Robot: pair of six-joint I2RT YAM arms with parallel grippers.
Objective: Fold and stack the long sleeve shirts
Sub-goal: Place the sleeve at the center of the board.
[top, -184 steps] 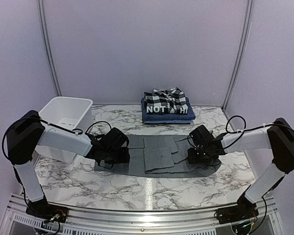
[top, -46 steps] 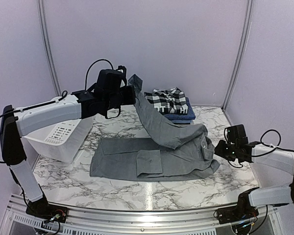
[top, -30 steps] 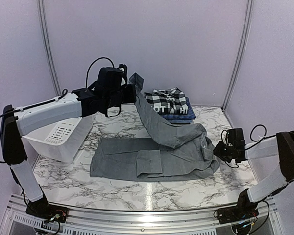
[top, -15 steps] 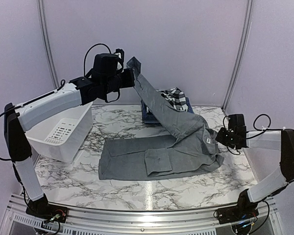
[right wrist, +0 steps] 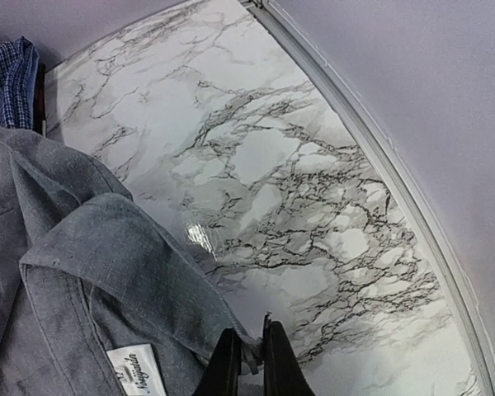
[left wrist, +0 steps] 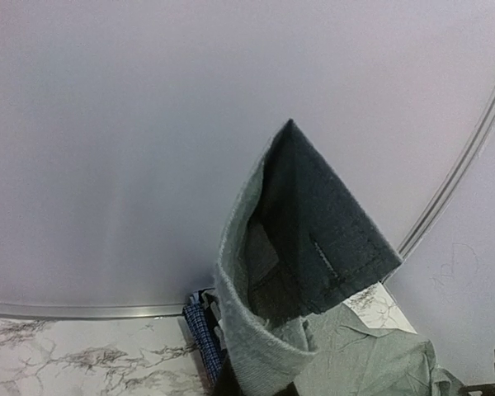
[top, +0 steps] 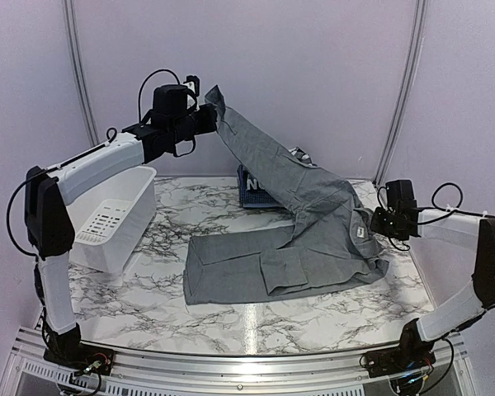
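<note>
Your left gripper [top: 203,114] is holding one end of the grey shirt [top: 313,239] clenched high above the tabletop [top: 148,289], though in its own wrist view the cloth is hiding the fingers. Your right gripper [right wrist: 247,363] is pinching only a thin edge by the collar, low at the right side. The shirt is stretching in a slanted band between the two, with its lower part lying rumpled on the tabletop. That narrow right-hand bite is looking like the weakest point: if you are pulling the arms further apart, the edge is likely slipping out and the span is dropping in a heap. The raised band is also passing right in front of the stack of folded shirts [top: 252,196], touching it or just beside it, so any sweep toward the back is risking dragging that stack askew. The part on the tabletop is bunching with a flap folded over it, and lifting unevenly is probably twisting it further. The white tub [top: 107,223] is sitting below your left arm, so lowering carelessly is risking a knock.
</note>
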